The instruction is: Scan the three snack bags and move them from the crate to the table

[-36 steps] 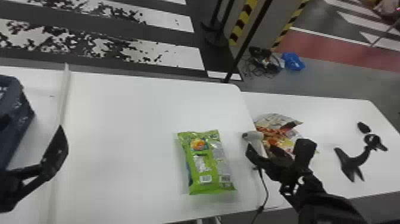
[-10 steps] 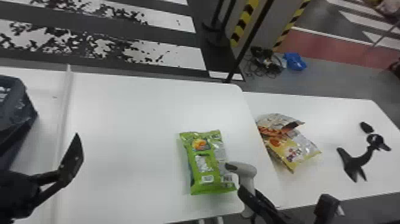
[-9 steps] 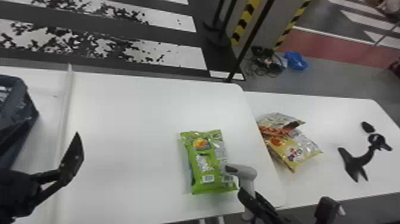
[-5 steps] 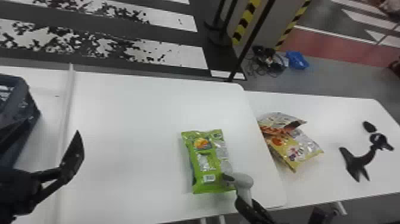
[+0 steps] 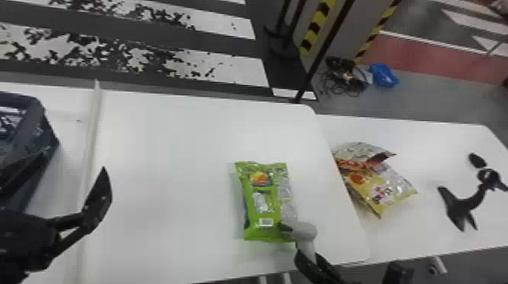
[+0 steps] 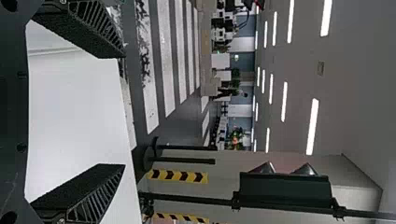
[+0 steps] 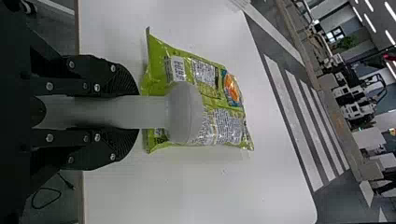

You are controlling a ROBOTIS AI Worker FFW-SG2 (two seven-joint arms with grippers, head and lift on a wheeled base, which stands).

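In the head view my left gripper [image 5: 75,166] is beside the blue crate [image 5: 53,139] at the far left; in the left wrist view the gripper [image 6: 124,109] stands open with nothing between its fingers. The right gripper [image 5: 312,258] is at the table's near edge, shut on the grey scanner [image 5: 305,231], whose head overlaps the green snack bag's near right corner. In the right wrist view the gripper [image 7: 136,112] clasps the scanner's handle, the scanner head [image 7: 184,113] covering part of the green bag [image 7: 163,81]. That bag [image 5: 260,204] lies printed side up on the white table.
On the right-hand table [image 5: 415,139] a yellow snack bag [image 5: 363,185] lies against a silver and orange one [image 5: 355,151]. Farther right stands a black stand [image 5: 465,206]. A raised white strip [image 5: 90,139] runs between crate and green bag.
Holding the scanner, my right gripper has come left and nearer from over the right-hand bags to the green bag's near corner. The left gripper has shifted a little right.
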